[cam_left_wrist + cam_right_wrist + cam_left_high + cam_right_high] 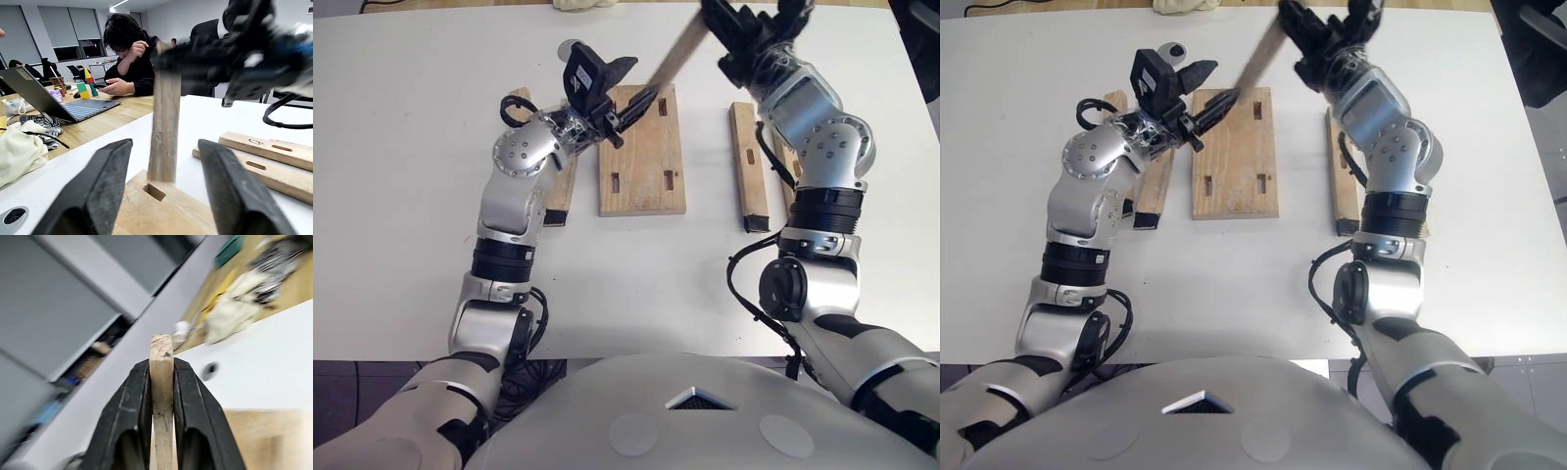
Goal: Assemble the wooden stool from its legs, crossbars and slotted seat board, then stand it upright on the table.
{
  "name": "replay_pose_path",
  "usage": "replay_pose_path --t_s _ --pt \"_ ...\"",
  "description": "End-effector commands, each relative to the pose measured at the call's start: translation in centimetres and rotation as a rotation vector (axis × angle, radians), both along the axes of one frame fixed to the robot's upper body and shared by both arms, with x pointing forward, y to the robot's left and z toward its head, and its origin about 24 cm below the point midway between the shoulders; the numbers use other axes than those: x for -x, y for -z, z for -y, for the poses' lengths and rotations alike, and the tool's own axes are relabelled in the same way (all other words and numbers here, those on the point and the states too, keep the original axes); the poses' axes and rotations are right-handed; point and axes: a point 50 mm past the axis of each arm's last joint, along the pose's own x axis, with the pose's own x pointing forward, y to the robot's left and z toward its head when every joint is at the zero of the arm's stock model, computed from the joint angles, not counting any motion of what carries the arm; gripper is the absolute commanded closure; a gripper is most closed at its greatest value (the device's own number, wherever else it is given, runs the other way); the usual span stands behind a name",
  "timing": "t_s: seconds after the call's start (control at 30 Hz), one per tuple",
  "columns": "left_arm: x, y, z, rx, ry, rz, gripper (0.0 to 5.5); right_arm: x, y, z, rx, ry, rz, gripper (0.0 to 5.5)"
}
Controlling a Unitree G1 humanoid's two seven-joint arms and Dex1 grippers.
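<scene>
- One crossbar [677,54] in hand: clamped near its upper end by the right gripper [162,369], jaws tight on the wood, held tilted above the table, lower end above the far-right slot of the seat board [642,186].
- Seat board flat on the table [411,176], slotted face up, between the two arms.
- Left gripper [165,147] low over that same corner, jaws apart, one on either side of the crossbar's lower end, gripping nothing.
- Judged step: carrying a crossbar toward the legs on the right.
- Next move, likely: carry the crossbar right, bring its end to a slot in a leg, left gripper moving away.
- No containers apart from the slots [668,179]: three others in view, all bare.
- Remaining wooden pieces [749,166] flat beside the board, some on each side, partly under the arms.
</scene>
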Motion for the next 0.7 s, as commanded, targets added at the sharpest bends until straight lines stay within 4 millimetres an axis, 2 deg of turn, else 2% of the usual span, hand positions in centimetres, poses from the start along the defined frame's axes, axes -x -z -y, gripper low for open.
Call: replay_pose_path --t_s 0.03,0.1,0.17,0.23,0.33,0.43,0.47,0.53,0.7 --pt "-0.3 0.2 -0.2 -0.015 -0.077 0.020 2.70 -0.5 -1.6 7.2 0.233 0.319 0.126 5.12" --pt "-0.4 0.6 -0.4 0.001 -0.119 0.013 3.00 0.5 -1.6 10.4 0.338 0.361 0.143 5.12" --pt "-0.4 1.0 -0.8 0.008 -0.156 0.006 3.35 1.7 -0.7 12.3 0.391 0.358 0.114 5.12" --pt "-0.3 1.4 -1.7 0.026 -0.204 -0.004 3.64 3.9 -0.1 13.5 0.287 0.356 0.066 5.12" --pt "-0.1 1.8 -3.1 0.060 -0.287 -0.010 4.16 6.2 0.1 12.7 0.080 0.302 0.032 5.12" --pt "-0.4 2.1 -3.4 0.068 -0.326 -0.018 4.67 7.2 0.4 11.1 -0.034 0.218 0.010 5.12" --pt "-0.7 2.2 -3.5 0.063 -0.347 -0.024 4.87 7.4 0.7 10.5 -0.034 0.198 -0.003 5.12" --pt "-1.3 2.9 -4.3 0.020 -0.424 -0.047 4.89 7.6 1.7 10.0 -0.019 0.195 -0.038 5.12" --pt "-1.6 3.9 -5.1 -0.035 -0.464 -0.076 4.89 8.2 3.0 10.4 0.101 0.230 -0.043 5.12"
